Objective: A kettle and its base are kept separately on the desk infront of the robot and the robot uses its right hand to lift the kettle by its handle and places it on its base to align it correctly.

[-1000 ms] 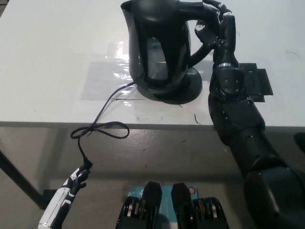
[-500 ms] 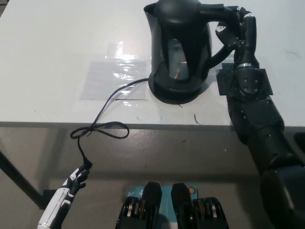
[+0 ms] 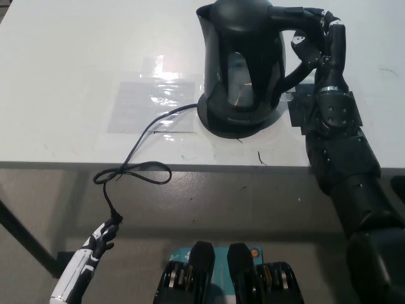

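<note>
Since the earlier frames the kettle (image 3: 243,63) has shifted right along with the right hand (image 3: 316,41), from overhanging the left of the base to standing over it; change over the last half second is slight. The black kettle now stands upright on its round black base (image 3: 237,120) near the front edge of the white bench (image 3: 63,82), spout toward picture left, handle toward the right. Right hand: fingers wrapped around the handle, holding it. The base's black cord (image 3: 136,149) runs from the base's left side across the bench, over the front edge, and loops below it. A clear plastic sheet (image 3: 149,101) lies flat on the bench just left of the base, under the cord. A black flat patch (image 3: 329,111) (tape or mat, cannot tell) lies under the right forearm. Left hand (image 3: 101,244) hangs low at lower left, below bench level; finger state cannot be told.
</note>
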Motion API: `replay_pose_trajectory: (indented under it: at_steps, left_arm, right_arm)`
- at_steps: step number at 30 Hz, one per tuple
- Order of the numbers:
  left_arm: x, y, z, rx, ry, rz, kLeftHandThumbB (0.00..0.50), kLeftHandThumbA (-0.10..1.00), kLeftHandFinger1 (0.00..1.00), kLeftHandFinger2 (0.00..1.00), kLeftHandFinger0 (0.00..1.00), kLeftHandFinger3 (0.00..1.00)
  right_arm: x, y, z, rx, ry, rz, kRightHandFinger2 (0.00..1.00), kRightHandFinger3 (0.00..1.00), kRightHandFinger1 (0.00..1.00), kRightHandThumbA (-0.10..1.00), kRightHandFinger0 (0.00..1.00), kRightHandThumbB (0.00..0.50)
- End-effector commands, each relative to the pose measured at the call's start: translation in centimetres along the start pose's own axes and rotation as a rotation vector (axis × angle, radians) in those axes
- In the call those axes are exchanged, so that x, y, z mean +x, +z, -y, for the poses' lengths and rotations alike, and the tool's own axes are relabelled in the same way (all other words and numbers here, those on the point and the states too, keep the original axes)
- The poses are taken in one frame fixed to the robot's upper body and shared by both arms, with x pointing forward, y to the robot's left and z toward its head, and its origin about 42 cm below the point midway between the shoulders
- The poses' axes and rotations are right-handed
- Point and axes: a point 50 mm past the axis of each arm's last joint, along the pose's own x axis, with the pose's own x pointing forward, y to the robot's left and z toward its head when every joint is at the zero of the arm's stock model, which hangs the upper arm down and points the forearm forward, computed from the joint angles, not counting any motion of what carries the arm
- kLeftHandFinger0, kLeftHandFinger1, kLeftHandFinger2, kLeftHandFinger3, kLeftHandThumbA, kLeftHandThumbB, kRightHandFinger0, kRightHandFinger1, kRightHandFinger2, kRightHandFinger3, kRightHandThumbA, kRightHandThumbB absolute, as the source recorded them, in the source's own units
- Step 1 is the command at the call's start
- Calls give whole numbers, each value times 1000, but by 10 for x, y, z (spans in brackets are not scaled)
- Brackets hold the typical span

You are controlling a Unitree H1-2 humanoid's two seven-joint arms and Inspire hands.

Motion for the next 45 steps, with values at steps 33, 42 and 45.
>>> replay_pose_trajectory:
  at_steps: [33,42,45]
  left_arm:
    - [4,9,-10,12,-12,41,357,1000,1000,1000,1000,1000]
    - [5,10,-9,23,-14,49,339,1000,1000,1000,1000,1000]
    - [5,10,-9,24,-16,47,351,1000,1000,1000,1000,1000]
  right_arm:
    - [7,36,-22,23,33,131,598,654,228,-100,0,97]
    - [14,60,-21,-18,50,200,578,564,233,-100,0,109]
    - [16,65,-21,-18,57,213,558,531,228,-100,0,120]
